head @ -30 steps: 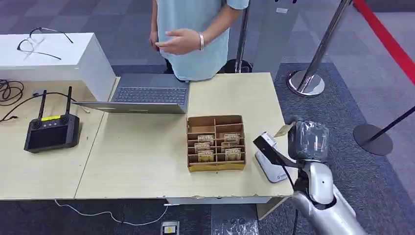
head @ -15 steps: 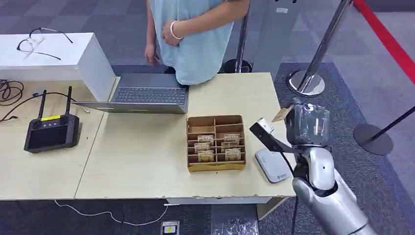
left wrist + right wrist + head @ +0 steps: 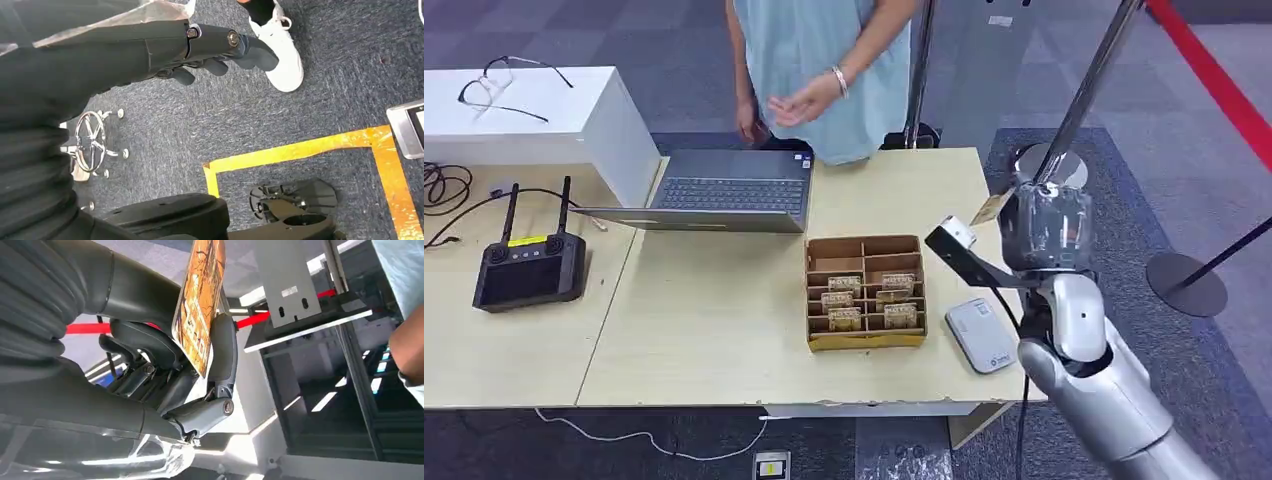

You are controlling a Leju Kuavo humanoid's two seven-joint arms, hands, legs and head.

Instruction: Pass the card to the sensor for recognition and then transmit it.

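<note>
- Head view: I saw my right hand [image 3: 1042, 228] raised beyond the table's [image 3: 714, 320] right edge, at about 3 o'clock from the cardboard organizer [image 3: 865, 292]. It pinched the card [image 3: 989, 209], whose tan edge stuck out toward 10 o'clock from the hand. The white sensor [image 3: 982, 335] lay flat on the table at about 4 o'clock from the organizer, just beside it, well below the hand and apart from it. A person [image 3: 824, 70] in a light blue shirt stood at 12 o'clock behind the laptop [image 3: 724, 192], one hand [image 3: 802, 100] held out. A black controller [image 3: 529, 268] sat at 9 o'clock on the table.
- Left wrist view: my left hand [image 3: 220, 50] hung over grey carpet [image 3: 320, 100] with yellow tape [image 3: 300, 149]; its fingers were wide open with nothing in them.
- Right wrist view: the card [image 3: 200, 305], orange and brown printed, stood clamped between the thumb [image 3: 223, 355] and the darker fingers [image 3: 145, 345] of my right hand [image 3: 180, 365].
</note>
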